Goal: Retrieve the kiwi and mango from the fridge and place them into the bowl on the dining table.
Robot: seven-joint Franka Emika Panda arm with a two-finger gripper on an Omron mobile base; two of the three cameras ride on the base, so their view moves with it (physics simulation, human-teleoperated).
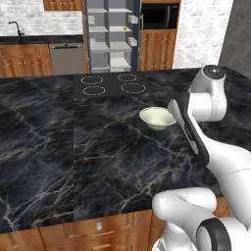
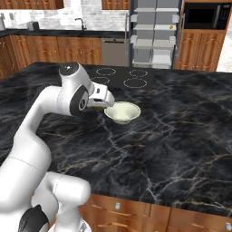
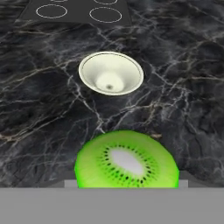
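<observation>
Across the room we see the fridge (image 2: 153, 34) standing open, its shelves exposed, well apart from the black marble tabletop (image 1: 59, 147) where the job finishes. The cream bowl (image 3: 111, 73) sits empty just in front of the cooktop (image 1: 113, 84), ready to receive fruit. Our pincer (image 2: 105, 100) is clamped on the kiwi (image 3: 127, 162), cut face up, carrying it just short of the bowl's rim for the drop.
</observation>
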